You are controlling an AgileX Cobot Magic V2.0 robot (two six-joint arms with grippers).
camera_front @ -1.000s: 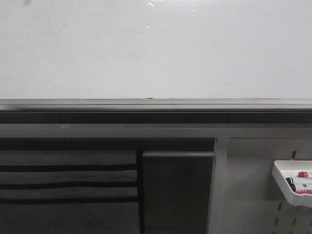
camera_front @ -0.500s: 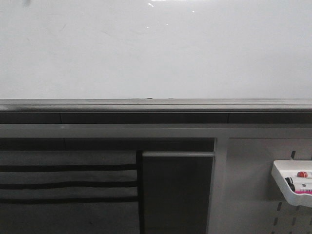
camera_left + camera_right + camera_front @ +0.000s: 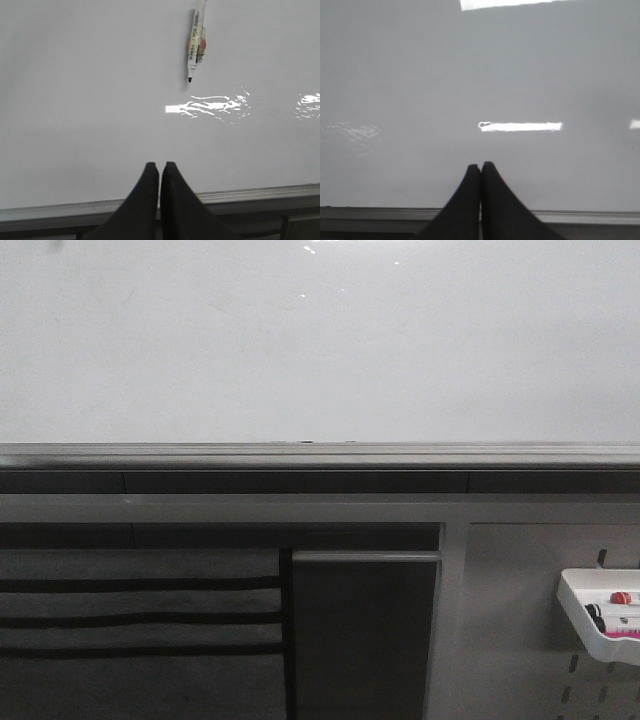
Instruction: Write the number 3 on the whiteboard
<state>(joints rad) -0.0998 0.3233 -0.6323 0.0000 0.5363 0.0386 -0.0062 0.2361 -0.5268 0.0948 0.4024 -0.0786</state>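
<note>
Both my end effectors are closed on nothing: my left end effector [image 3: 159, 167] and right end effector [image 3: 480, 167] face the whiteboard [image 3: 320, 340], where a marker [image 3: 196, 42] lies uncapped against its surface.

Glossy smooth whiteboard [image 3: 320, 340], metal rail [image 3: 320, 453]

1. Front view faces the whiteboard [image 3: 320, 340] straight on, close, showing its grey edge rail [image 3: 320, 455].
2. Both wrist views look along their closed jaws at that same board and rail.
</note>
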